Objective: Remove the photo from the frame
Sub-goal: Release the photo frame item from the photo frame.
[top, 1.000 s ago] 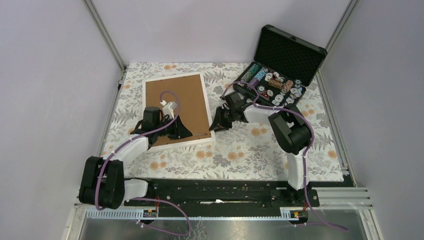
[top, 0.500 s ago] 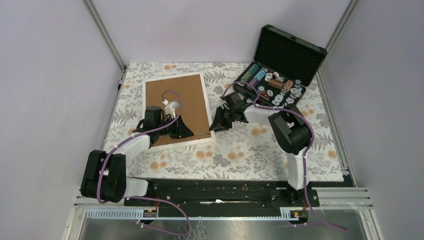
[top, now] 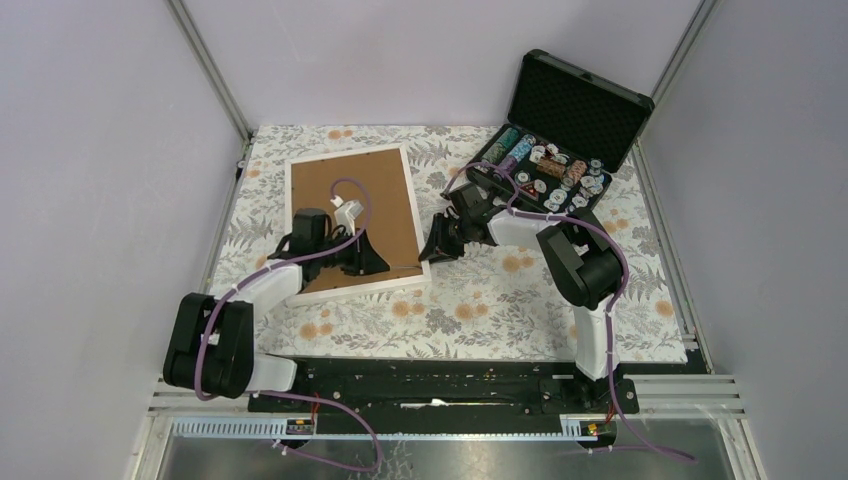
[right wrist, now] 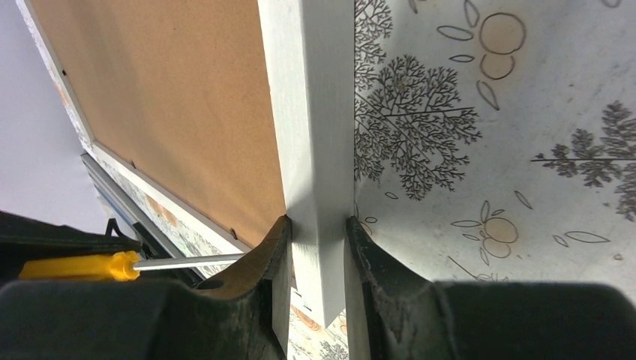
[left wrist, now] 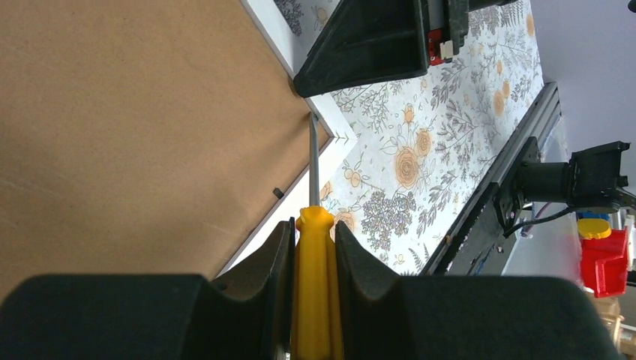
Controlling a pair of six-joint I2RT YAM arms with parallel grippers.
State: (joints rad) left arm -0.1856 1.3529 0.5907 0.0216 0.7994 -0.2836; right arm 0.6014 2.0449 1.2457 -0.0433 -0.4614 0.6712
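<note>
- Face down on the floral counter (top: 500, 300), left of centre and toward the far side: the frame (top: 350, 215), with brown backing (left wrist: 112, 112) up and a narrow white border all round.
- No sight of the photo; hidden under the backing if inside.
- Left edge of the frame close to the counter's left edge, far edge near the back wall.
- Bare floral counter along the frame's near edge and across the near right.
- At the far right corner, well apart from the frame: an open black case (top: 580, 100), lid raised, poker chips (top: 550, 170) in its tray.
- Over the frame's near end: the left hand (left wrist: 313, 225), narrowly closed on the yellow handle of a screwdriver (left wrist: 315, 262).
- Thin metal shaft pointing toward the frame's near right corner, tip at the seam between backing and white border, just beside a finger of the other hand.
- At the frame's right edge, close to that same corner: the right hand (right wrist: 315, 225), pinching the white border, one finger over the backing side, the other over the outer side against the counter.
- Both hands near each other at this corner, apart but close, with little room between them.
</note>
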